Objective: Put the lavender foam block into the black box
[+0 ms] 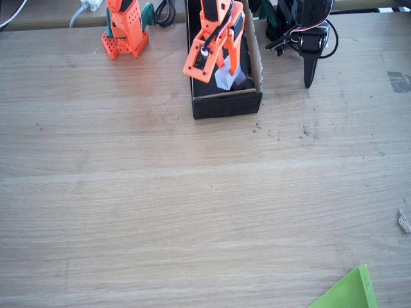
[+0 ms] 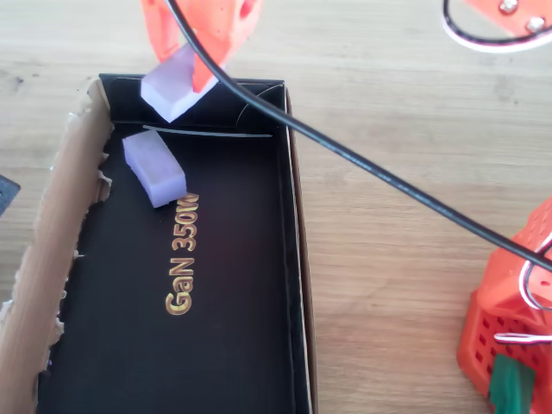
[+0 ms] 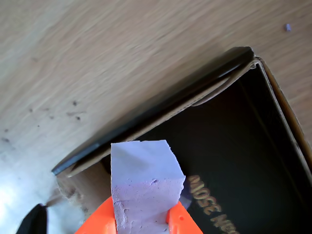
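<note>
Overhead view, left to right: one purple block (image 2: 153, 167) already lies on the black box (image 2: 293, 285) floor, while the gripper (image 2: 185, 73), clamped on the lavender foam block (image 2: 175, 82), hovers over the box's end wall; release remains.

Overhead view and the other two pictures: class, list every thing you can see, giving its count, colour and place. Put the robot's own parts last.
pale foam block: one, pale lavender, held over one end of the box
darker foam block: one, deeper purple, lying on the box floor by the gold lettering
box: one, black with raw brown edges, open-topped, on the table
table: one, light wood
green sheet: one corner, bottom right of the fixed view
cable: one, black, crossing the overhead view
plastic stand: one, orange, left of the box in the fixed view
arm: one, orange, above the box
fingers: two, orange, closed on the pale foam block
</note>
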### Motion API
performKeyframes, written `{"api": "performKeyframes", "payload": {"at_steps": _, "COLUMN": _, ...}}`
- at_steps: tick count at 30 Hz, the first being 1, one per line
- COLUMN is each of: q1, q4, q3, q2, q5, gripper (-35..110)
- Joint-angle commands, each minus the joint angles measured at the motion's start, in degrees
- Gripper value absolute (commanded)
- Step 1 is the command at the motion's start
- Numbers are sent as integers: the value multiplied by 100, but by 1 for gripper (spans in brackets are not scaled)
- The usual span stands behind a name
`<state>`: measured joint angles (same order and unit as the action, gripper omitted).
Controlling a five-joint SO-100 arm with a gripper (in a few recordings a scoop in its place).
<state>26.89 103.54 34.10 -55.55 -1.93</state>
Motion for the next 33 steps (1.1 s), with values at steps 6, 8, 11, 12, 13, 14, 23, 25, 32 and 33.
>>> {"api": "performKeyframes", "payload": {"at_steps": 6, "q1": 18, "q4": 404, "q3": -272, "q2": -422, "q5": 624, "gripper": 0}}
{"api": "performKeyframes", "payload": {"at_steps": 8, "q1": -35, "q4": 527, "q3": -272, "q2": -527, "q5": 492, "gripper": 0}}
{"api": "performKeyframes", "payload": {"at_steps": 11, "q1": -149, "q4": 571, "q3": -35, "q2": -976, "q5": 264, "gripper": 0}}
{"api": "performKeyframes", "payload": {"at_steps": 12, "q1": -202, "q4": 571, "q3": 62, "q2": -1107, "q5": 281, "gripper": 0}}
{"api": "performKeyframes", "payload": {"at_steps": 13, "q1": -246, "q4": 571, "q3": 167, "q2": -1230, "q5": 334, "gripper": 0}}
{"api": "performKeyframes", "payload": {"at_steps": 14, "q1": -272, "q4": 571, "q3": 255, "q2": -1318, "q5": 369, "gripper": 0}}
{"api": "performKeyframes", "payload": {"at_steps": 23, "q1": -624, "q4": 571, "q3": 721, "q2": -1811, "q5": 202, "gripper": 0}}
{"api": "performKeyframes", "payload": {"at_steps": 25, "q1": -703, "q4": 571, "q3": 721, "q2": -1758, "q5": 158, "gripper": 0}}
{"api": "performKeyframes", "payload": {"at_steps": 32, "q1": -914, "q4": 536, "q3": 721, "q2": -1696, "q5": 70, "gripper": 6}}
{"api": "performKeyframes", "payload": {"at_steps": 33, "q1": -914, "q4": 545, "q3": 721, "q2": -1705, "q5": 62, "gripper": 10}}
